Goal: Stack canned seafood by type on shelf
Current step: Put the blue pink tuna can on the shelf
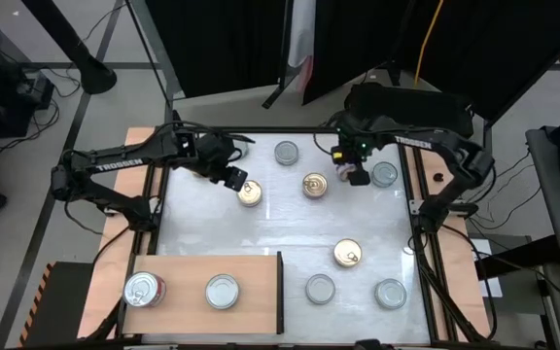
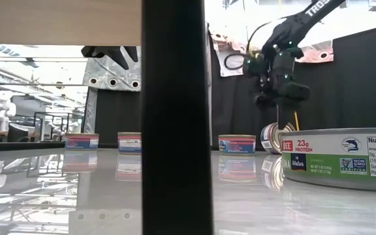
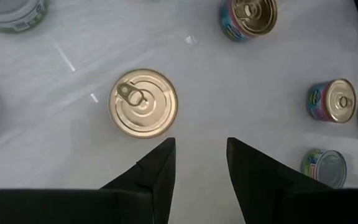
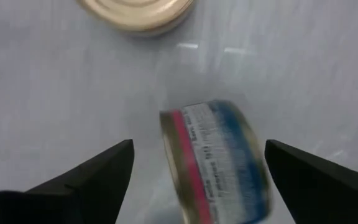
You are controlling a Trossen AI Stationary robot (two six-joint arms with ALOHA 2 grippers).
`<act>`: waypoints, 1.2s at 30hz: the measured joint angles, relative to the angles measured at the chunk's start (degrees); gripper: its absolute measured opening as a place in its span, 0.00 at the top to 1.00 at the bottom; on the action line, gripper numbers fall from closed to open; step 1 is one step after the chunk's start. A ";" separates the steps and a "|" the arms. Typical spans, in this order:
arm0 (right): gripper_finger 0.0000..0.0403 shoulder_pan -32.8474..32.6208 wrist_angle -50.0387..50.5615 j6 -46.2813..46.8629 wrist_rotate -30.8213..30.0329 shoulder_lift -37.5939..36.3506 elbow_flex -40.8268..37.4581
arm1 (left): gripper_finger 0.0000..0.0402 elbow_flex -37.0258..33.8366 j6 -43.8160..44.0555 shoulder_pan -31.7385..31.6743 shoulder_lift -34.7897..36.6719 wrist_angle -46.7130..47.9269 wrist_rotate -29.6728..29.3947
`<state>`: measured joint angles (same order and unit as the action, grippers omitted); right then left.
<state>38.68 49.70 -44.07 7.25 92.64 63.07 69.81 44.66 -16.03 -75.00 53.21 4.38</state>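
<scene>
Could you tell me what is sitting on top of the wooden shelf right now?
Two cans rest on the shelf: a red-labelled can and a silver-lidded can.

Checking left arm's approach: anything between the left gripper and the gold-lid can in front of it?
Nothing. In the left wrist view only bare white tabletop separates the open left gripper from the gold-lid can.

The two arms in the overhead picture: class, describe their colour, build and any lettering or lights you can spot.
Both arms are black, jointed tubes. The left arm and the right arm each carry white TROSSEN lettering. Each ends in two dark, wedge-shaped fingers. A small green light glows near the right gripper, and thin black cables run along the links.
</scene>
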 joint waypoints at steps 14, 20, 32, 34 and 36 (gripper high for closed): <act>0.58 -1.12 5.80 9.51 -5.52 0.53 0.01 | 0.64 0.00 -5.10 -0.02 0.00 0.02 -0.44; 0.58 -3.58 15.36 27.77 0.57 -7.88 6.63 | 0.64 0.00 -10.33 -0.25 0.00 0.01 -3.88; 0.58 -23.27 -16.29 90.94 7.30 -24.10 19.28 | 0.64 1.23 -12.63 -0.79 4.37 -0.16 9.97; 0.58 -28.92 -22.41 96.01 2.69 -24.25 19.30 | 0.64 2.04 -12.11 -0.59 6.76 -0.32 11.36; 0.58 -34.63 -26.53 99.86 -2.00 -23.55 19.28 | 0.64 2.57 -12.11 -0.14 9.31 -0.35 11.65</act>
<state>4.04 23.17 55.79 5.24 69.09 82.35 72.37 32.56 -16.17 -65.69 52.86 16.03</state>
